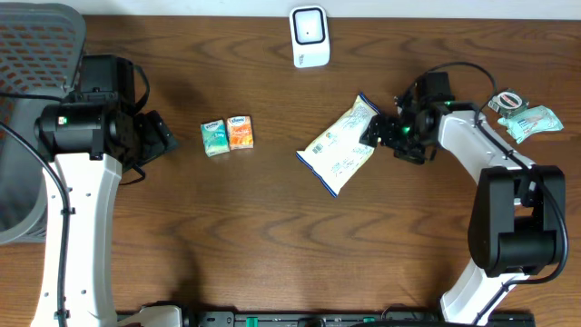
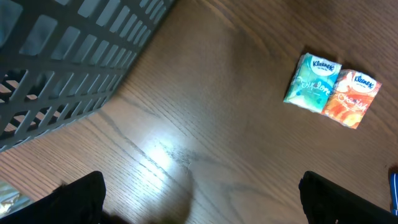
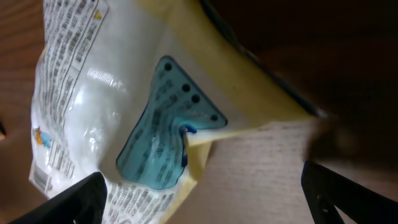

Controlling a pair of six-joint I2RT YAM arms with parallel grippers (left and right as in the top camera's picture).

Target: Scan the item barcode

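The item, a white and yellow bag (image 1: 340,145) with printed text, lies flat mid-table. In the right wrist view the bag (image 3: 106,112) fills the left, with a teal label (image 3: 158,137) and a small barcode (image 3: 40,177) near its lower left edge. My right gripper (image 1: 375,133) is at the bag's right end. It stands open (image 3: 205,205), and the bag's yellow corner reaches in between its jaws. A white scanner (image 1: 309,36) stands at the far edge. My left gripper (image 1: 168,136) is open (image 2: 199,202) over bare wood at the left.
A teal tissue pack (image 1: 215,137) (image 2: 311,83) and an orange tissue pack (image 1: 240,132) (image 2: 351,98) lie side by side left of centre. A grey mesh basket (image 1: 27,54) (image 2: 62,56) stands at the far left. A pale green packet (image 1: 534,120) lies at the far right.
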